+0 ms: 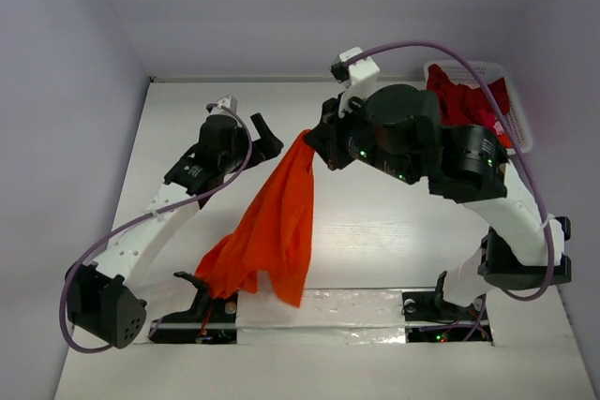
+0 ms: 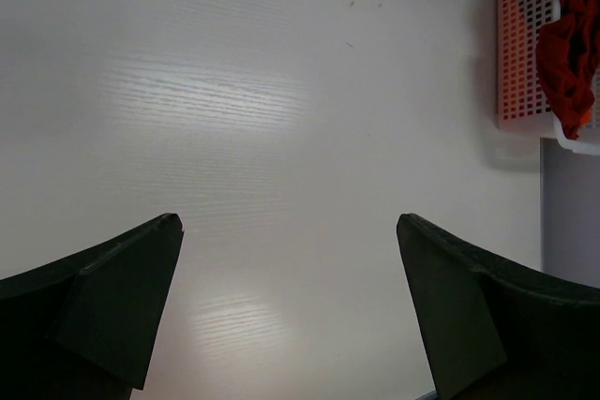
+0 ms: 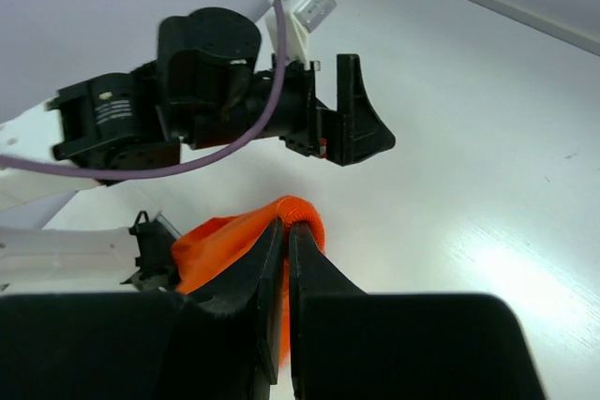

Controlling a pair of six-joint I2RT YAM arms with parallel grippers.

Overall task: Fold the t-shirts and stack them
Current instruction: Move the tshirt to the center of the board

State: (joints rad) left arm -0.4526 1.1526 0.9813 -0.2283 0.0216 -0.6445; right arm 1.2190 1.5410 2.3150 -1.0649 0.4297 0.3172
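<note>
Right jaws tight on orange t-shirt (image 3: 217,241); full drape only from above.

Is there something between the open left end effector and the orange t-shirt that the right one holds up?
Nothing visible. Only bare table lies between the left end effector and the orange t-shirt, pinched by the right end effector.

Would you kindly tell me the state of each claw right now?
Left claw: open, holding nothing.
Right claw: closed on the orange t-shirt.
</note>
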